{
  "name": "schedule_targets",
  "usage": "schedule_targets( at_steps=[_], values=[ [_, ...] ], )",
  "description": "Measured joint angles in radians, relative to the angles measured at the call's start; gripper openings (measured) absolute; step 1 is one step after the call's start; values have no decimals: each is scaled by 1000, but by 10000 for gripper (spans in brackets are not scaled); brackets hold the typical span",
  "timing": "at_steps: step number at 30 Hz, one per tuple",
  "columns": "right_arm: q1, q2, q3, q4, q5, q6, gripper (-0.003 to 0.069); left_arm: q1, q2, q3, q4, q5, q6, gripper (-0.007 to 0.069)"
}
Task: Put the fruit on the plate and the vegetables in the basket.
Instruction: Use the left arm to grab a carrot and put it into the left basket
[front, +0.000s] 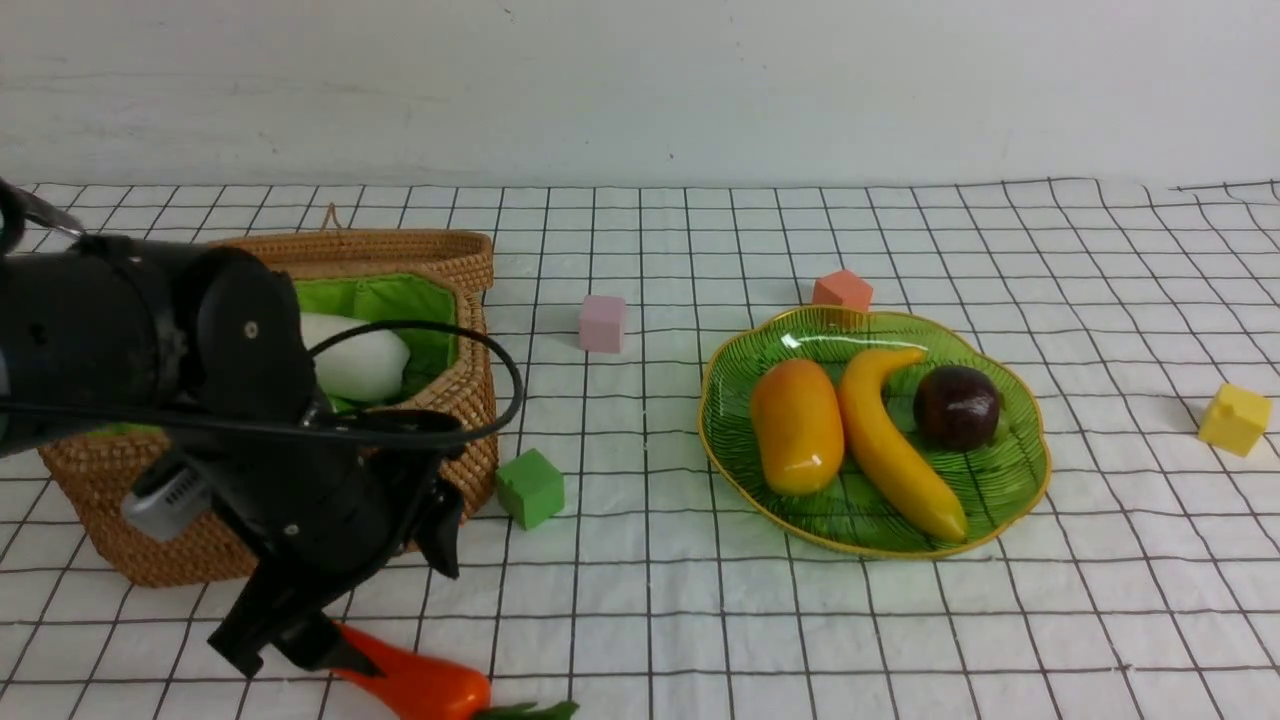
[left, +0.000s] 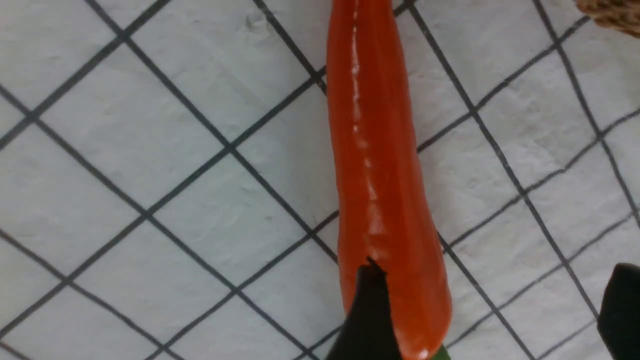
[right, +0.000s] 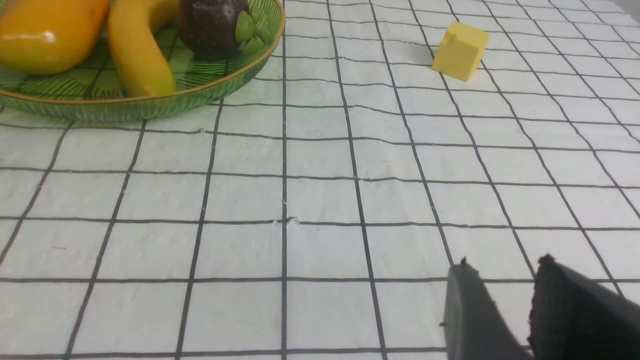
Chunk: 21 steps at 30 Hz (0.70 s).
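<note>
Left arm (front: 300, 500) angles down, fingers (left: 367, 310) spread wide over the red-orange carrot (left: 380, 175).

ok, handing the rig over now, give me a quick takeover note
Left gripper: open, low over the carrot, one finger across its stem end; not gripped.
Right gripper: holding nothing, jaws a little apart, over bare cloth near the plate.
Done: mango, banana and mangosteen on the plate. Radish in the basket.
Left: carrot lies on the cloth in front of the basket; needs grasping and dropping in. Rest of the basket is hidden by the left arm, so check for other vegetables.
</note>
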Motion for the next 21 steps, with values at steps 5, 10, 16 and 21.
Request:
schedule_targets(
  at_steps=[5, 10, 16, 21],
  values=[
    [0, 0, 0, 0, 0, 0, 219, 0, 73, 0, -17, 13, 30, 533],
    [0, 0, 0, 0, 0, 0, 230, 0, 135, 0, -26, 8, 61, 509],
    [0, 0, 0, 0, 0, 0, 236, 0, 161, 0, -79, 6, 128, 428],
    [0, 0, 0, 0, 0, 0, 236, 0, 143, 0, -98, 21, 151, 358]
  ],
)
